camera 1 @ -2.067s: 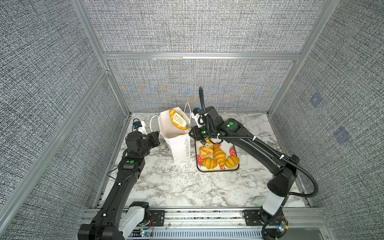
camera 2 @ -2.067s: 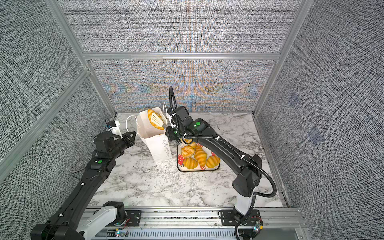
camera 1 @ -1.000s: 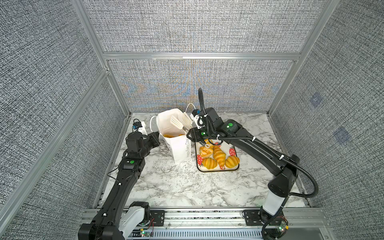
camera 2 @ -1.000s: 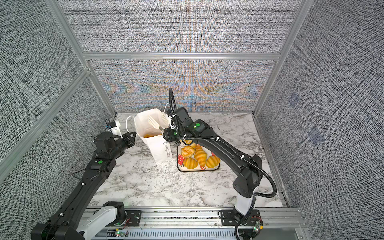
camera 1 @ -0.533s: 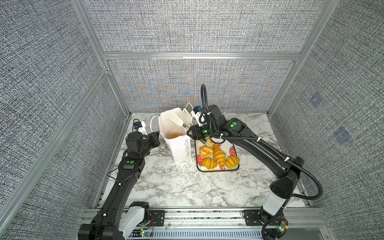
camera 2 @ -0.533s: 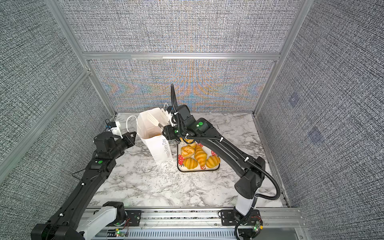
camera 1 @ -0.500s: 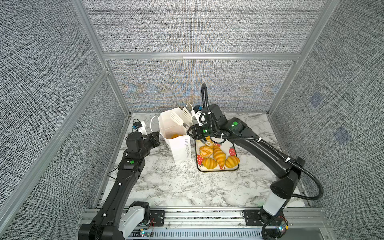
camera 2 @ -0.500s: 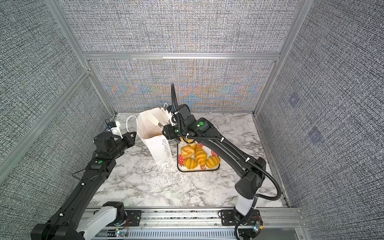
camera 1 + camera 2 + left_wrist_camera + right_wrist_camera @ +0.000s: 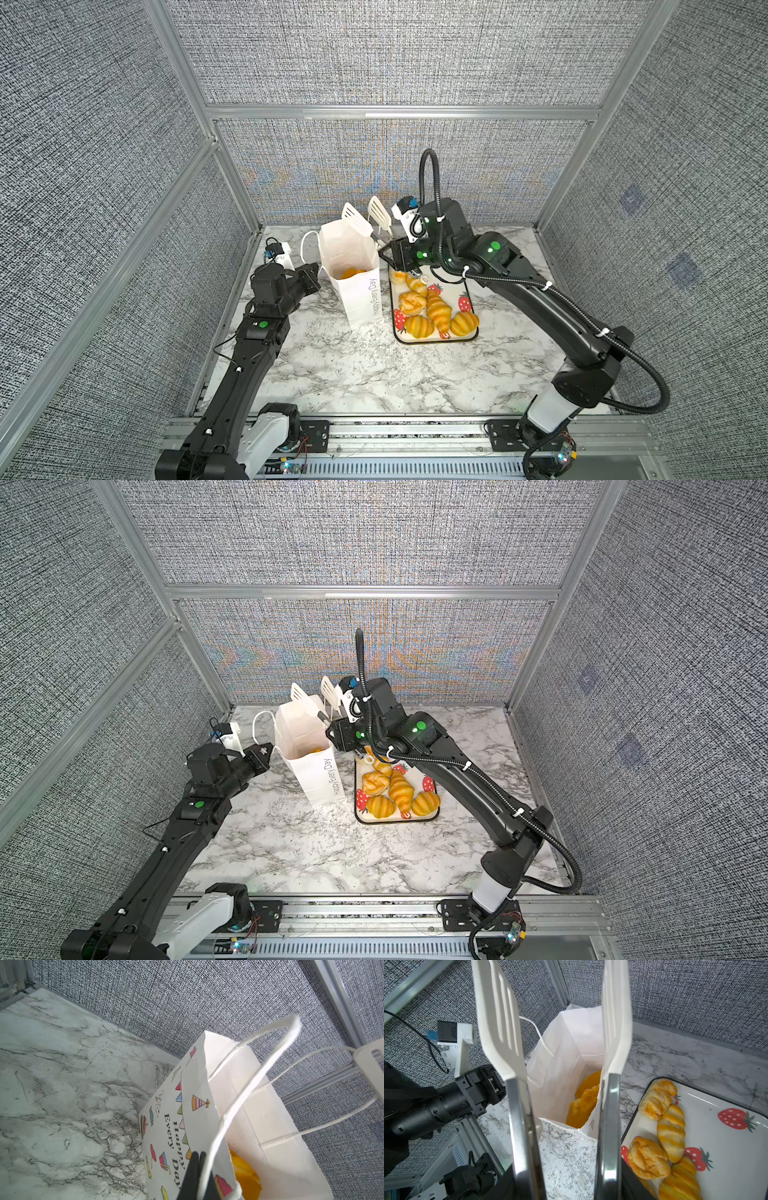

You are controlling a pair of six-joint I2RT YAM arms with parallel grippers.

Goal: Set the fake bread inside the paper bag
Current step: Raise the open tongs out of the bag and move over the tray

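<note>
The white paper bag (image 9: 357, 286) (image 9: 316, 766) stands upright left of the tray, and fake bread (image 9: 351, 273) (image 9: 583, 1101) lies inside it. My left gripper (image 9: 313, 272) (image 9: 198, 1154) is shut on the bag's near cord handle (image 9: 249, 1076). My right gripper (image 9: 390, 254) (image 9: 336, 733) is shut on white slotted tongs (image 9: 357, 218) (image 9: 500, 1028). Their blades stand apart and empty above the bag's mouth. Several more fake bread pieces (image 9: 432, 309) (image 9: 395, 789) (image 9: 670, 1128) lie on the strawberry tray (image 9: 436, 340).
The tray (image 9: 395, 821) (image 9: 726, 1147) sits directly right of the bag on the marble table. Grey fabric walls with metal posts close in behind and on both sides. The bag stands a little left of the table's middle.
Two seconds ago the tongs held a bread piece over the bag; it then dropped inside. The empty tongs have since lifted and shifted right. The left arm has not moved.
</note>
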